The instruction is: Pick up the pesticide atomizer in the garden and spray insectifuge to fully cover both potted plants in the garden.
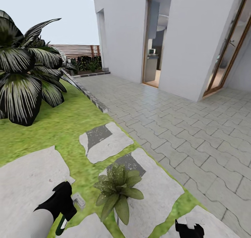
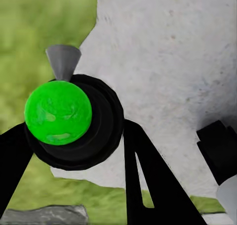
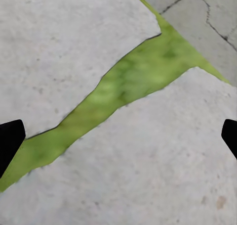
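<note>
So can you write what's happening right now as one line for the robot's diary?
left gripper: shut on pesticide atomizer | right gripper: open, over stepping stones | potted plant: beside atomizer, on stone | phase: ready to spray

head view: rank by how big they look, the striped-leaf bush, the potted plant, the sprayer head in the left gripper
1. Striped-leaf bush, largest by far, though cut off by the frame edge.
2. Potted plant.
3. Sprayer head, smallest; the left gripper hides part of it.
</note>
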You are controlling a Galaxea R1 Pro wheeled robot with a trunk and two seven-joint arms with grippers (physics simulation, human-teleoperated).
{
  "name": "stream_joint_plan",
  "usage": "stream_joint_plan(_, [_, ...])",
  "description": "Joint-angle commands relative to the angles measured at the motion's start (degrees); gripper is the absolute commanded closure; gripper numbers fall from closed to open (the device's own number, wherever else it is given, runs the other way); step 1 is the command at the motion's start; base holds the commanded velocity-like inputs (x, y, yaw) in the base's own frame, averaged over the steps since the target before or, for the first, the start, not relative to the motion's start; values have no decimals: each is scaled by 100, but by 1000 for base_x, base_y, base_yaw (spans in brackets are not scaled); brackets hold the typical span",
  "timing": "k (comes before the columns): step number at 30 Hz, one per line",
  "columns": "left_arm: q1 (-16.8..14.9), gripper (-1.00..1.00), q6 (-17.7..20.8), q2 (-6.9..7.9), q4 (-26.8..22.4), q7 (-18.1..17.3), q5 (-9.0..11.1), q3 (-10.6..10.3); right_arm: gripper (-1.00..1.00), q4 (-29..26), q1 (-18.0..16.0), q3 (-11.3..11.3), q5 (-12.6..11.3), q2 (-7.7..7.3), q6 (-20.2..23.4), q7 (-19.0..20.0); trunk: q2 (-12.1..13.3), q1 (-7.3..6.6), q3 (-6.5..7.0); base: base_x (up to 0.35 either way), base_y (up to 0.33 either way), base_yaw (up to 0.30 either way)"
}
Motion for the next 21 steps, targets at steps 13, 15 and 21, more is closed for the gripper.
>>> stream_joint_plan(13, [230, 100, -4, -22, -67, 710, 1053, 55, -100, 4, -5, -36, 56, -25, -24, -21, -2, -1, 1, -7, -1, 9])
stream_joint_plan(15, [231, 100, 0, -16, -74, 731, 1102, 55, -100, 2, -5, -37, 55, -22, -24, -21, -2, -1, 1, -173, -85, 0])
stream_joint_plan(21, [239, 100, 1, -20, -78, 745, 1252, 48, -100, 9, -5, -37, 55, -16, -24, -21, -2, -1, 1, -265, -154, 41])
